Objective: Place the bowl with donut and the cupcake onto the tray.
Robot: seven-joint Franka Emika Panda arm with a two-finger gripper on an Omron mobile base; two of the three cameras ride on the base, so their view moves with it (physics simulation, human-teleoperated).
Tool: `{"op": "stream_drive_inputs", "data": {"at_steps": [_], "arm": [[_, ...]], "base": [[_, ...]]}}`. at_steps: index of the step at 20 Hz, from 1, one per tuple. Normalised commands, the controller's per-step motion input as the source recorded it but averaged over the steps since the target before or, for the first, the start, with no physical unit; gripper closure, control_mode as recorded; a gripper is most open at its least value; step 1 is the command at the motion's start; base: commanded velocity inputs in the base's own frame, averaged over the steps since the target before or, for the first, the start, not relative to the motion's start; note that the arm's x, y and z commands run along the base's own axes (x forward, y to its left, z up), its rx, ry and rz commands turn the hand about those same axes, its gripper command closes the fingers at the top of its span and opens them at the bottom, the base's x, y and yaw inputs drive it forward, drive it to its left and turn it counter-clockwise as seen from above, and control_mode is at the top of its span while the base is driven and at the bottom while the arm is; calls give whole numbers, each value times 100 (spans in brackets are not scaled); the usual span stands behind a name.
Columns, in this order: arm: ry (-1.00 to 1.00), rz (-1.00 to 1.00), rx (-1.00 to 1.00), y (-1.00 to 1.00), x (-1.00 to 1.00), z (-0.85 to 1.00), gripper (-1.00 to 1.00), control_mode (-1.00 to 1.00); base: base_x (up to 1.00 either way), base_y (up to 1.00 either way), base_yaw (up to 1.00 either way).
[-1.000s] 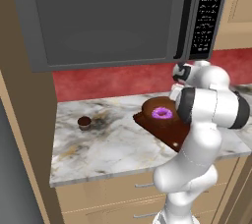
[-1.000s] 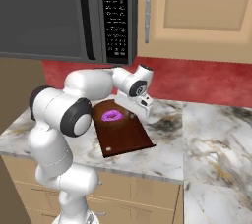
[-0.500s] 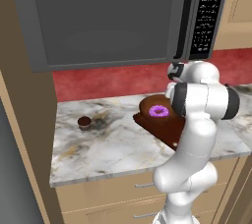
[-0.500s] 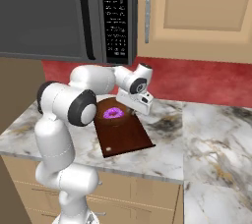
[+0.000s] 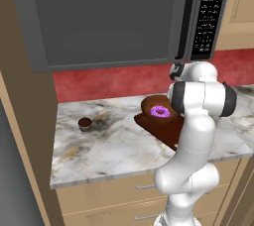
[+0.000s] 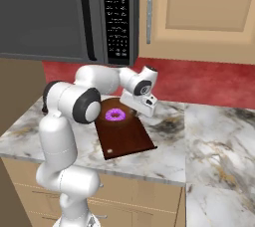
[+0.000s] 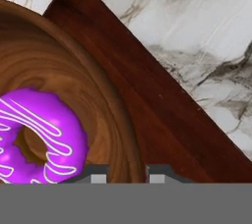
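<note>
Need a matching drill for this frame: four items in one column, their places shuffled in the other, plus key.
Things:
1. purple-iced ring donut
2. round brown wooden bowl
3. small dark chocolate cupcake
4. flat reddish-brown rectangular tray

Places:
A. on the marble counter, apart from the tray
B. inside the bowl
C. lying on the counter under the bowl
D. resting on the tray's far end

Pairs: 1-B, 2-D, 3-A, 4-C

Grey microwave [image 5: 114, 19] above marble counter [image 5: 114, 145], red backsplash [image 6: 209, 81], tan cabinets [image 6: 199, 2].
</note>
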Motion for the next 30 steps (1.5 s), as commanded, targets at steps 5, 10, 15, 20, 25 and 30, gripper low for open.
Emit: {"op": "stream_drive_inputs", "data": {"at_steps": [5, 10, 15, 20, 25, 30], "arm": [[0, 0, 0, 0, 0, 2, -100, -100], [0, 0, 0, -14, 0, 12, -100, -100], [-9, -1, 8, -27, -1, 14, -100, -100], [-17, 0, 10, -15, -11, 21, -100, -100], [-16, 0, 8, -9, -9, 12, -100, -100], [-15, 0, 4, -7, -16, 8, -100, -100]], "base": [[0, 0, 0], [0, 0, 0], [0, 0, 0], [0, 0, 0], [0, 0, 0], [0, 0, 0]]}}
